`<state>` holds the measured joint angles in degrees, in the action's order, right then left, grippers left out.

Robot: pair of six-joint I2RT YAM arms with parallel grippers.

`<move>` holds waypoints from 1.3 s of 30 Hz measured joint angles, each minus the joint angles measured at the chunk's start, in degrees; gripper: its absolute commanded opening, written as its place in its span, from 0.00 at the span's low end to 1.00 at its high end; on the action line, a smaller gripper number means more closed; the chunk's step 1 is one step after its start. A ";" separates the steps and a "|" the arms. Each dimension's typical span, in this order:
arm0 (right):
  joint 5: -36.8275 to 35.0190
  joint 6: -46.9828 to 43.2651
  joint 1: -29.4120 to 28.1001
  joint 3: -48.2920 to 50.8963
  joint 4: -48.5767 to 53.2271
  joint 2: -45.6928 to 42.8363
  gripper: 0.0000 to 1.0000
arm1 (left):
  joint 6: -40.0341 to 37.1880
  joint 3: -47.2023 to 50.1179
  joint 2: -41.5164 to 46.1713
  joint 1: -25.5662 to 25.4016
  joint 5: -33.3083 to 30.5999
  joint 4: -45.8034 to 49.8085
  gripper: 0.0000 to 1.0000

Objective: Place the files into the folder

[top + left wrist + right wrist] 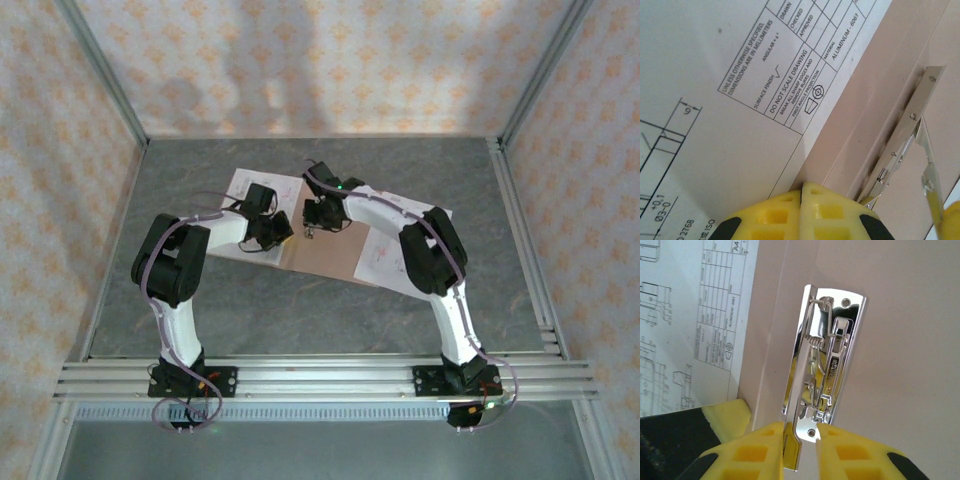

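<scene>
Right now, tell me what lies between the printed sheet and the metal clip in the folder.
Bare folder card, creased along its spine, separates the printed sheet from the metal clip; the right wrist view shows it.

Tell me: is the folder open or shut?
Open. The folder lies spread flat, and the metal clip inside it is exposed.

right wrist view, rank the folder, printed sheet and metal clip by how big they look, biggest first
1. folder: it takes up most of the view.
2. sheet: a broad strip on the left, cut off by the picture's edge.
3. clip: not far behind the sheet, and it sits close to the camera, so this order is unsure.
</scene>
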<state>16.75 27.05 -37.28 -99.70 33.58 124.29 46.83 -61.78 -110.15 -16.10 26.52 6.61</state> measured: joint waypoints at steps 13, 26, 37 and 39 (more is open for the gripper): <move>2.56 1.62 8.55 -1.14 1.40 -11.08 0.25 | 1.31 1.68 1.40 -1.81 -3.74 -0.55 0.00; 4.28 4.24 -1.05 24.15 -8.13 -19.19 0.04 | 7.39 6.75 5.01 -5.16 -6.80 -3.52 0.00; 8.15 9.99 -2.45 20.79 -17.73 -9.16 0.05 | 7.37 6.75 5.01 -5.29 -7.28 -3.52 0.00; 8.11 10.29 -2.45 17.84 -17.77 -7.28 0.05 | 7.37 6.75 5.01 -5.29 -7.30 -3.52 0.00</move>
<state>24.86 37.34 -39.72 -81.87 15.81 117.01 54.19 -55.02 -105.14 -21.39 19.22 3.09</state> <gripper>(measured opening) 0.053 0.065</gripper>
